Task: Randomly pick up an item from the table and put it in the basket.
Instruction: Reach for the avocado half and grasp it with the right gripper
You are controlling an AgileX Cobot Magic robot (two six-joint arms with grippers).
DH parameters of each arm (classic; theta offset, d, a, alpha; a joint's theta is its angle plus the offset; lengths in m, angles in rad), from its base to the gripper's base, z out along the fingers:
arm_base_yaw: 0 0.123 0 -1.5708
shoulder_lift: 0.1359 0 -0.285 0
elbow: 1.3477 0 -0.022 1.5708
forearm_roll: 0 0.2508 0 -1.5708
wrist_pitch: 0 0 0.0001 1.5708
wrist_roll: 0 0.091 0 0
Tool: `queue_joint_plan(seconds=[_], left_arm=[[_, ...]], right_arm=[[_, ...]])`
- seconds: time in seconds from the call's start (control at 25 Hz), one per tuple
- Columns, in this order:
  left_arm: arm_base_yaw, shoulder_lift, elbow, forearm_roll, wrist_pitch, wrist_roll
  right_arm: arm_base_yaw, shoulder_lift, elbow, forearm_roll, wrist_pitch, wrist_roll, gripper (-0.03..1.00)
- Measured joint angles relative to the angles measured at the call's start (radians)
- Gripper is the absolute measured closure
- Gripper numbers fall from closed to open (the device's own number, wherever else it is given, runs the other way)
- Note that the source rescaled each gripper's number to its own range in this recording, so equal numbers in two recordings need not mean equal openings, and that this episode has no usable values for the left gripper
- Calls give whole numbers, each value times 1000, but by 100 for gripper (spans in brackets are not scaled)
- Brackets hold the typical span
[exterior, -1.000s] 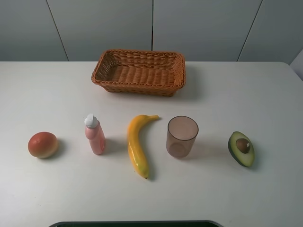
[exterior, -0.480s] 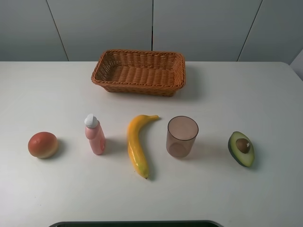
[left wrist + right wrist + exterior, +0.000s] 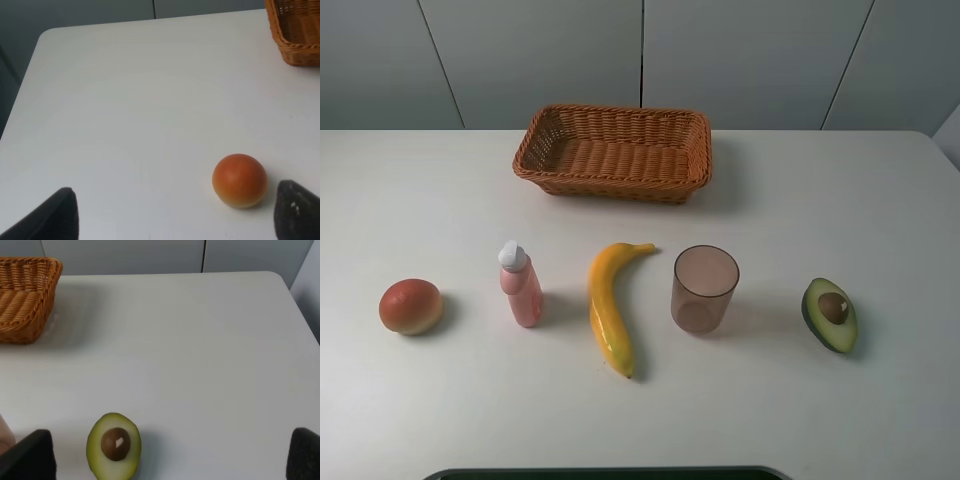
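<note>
Avocado (image 3: 830, 314) rightmost | basket (image 3: 612, 152) well apart, near far table (image 3: 820, 180) edge

All I see of my left gripper (image 3: 172, 217) and right gripper (image 3: 167, 457) are blunt, rounded, matte black fingertips (image 3: 50, 216).

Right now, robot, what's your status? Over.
Left tool, right tool open, empty. Avocado on table, untouched. Cup beside it, apart; basket beyond.

One round red-orange fruit (image 3: 239, 180) on flat white tabletop (image 3: 140, 100), near one dark fingertip (image 3: 297, 211); orange-brown wicker basket (image 3: 295, 35) at frame corner.
</note>
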Motion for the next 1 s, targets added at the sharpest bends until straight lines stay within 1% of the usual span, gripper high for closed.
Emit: queue_joint_plan(seconds=[0.2,0.36,0.64,0.76,0.84,1.0], left_arm=[[0,0,0,0,0,0],[0,0,0,0,0,0],[0,0,0,0,0,0],[0,0,0,0,0,0],[0,0,0,0,0,0],[0,0,0,0,0,0]], right_arm=[[0,0,0,-6,0,0,-3],[0,0,0,-21,0,24,-3],[0,0,0,-17,0,102,-3],[0,0,0,-25,0,107,-3],[0,0,0,-49,-2,110,-3],[0,0,-18,-70,-30,92,-3]])
